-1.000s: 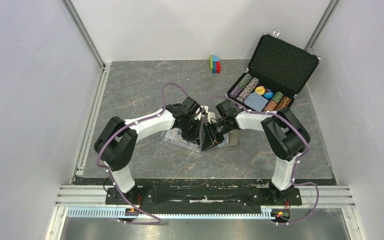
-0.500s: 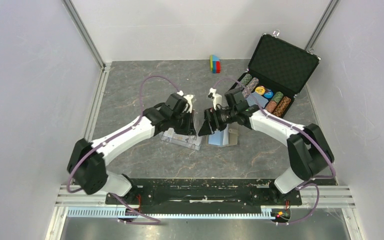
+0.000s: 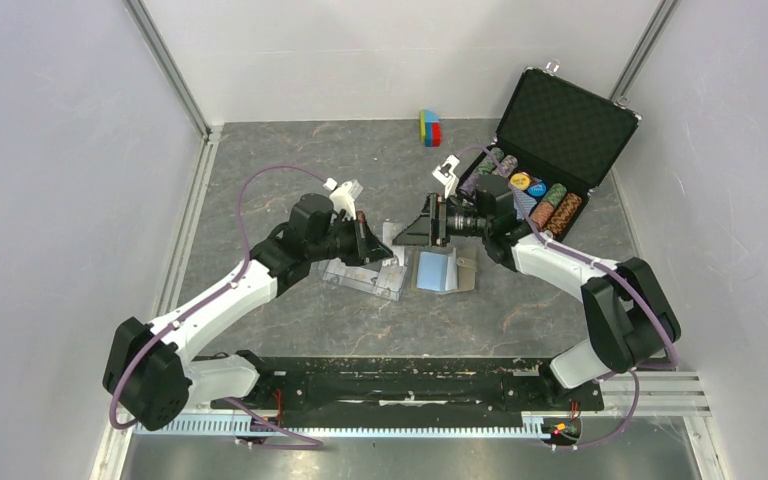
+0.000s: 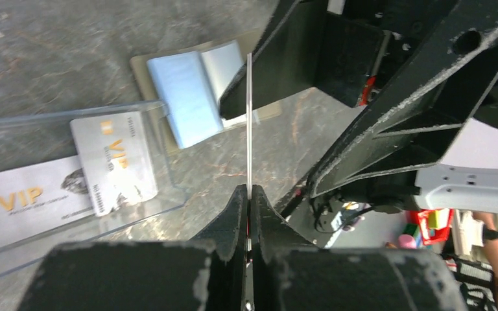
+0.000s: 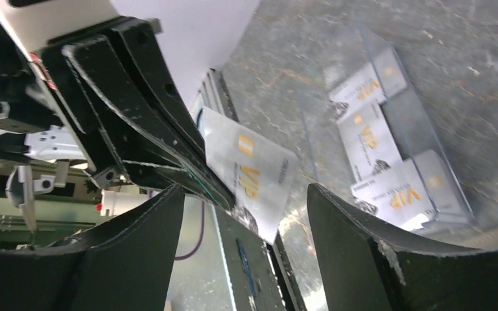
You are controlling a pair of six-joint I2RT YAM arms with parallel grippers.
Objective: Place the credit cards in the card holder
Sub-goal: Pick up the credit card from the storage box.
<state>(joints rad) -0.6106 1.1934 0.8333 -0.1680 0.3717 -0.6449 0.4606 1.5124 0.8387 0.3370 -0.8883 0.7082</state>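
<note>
From above, found the card holder (image 3: 438, 270) lying open on the surface (image 3: 360, 150), blue lining up, just beside the clear case (image 3: 365, 277); saw the left hand (image 3: 372, 245) and right hand (image 3: 412, 230) raised close together over both. Through the left wrist, caught the left hand pinched shut on one credit card (image 4: 249, 123), edge-on, with the card holder beyond its tip and more VIP cards (image 4: 113, 162) resting in the clear case. Through the right wrist, noted the right hand (image 5: 246, 246) spread wide and holding nothing, the pinched credit card just ahead of it. Could not tell whether any card sat in the card holder. Judged the task early: one lifted, several left.
</note>
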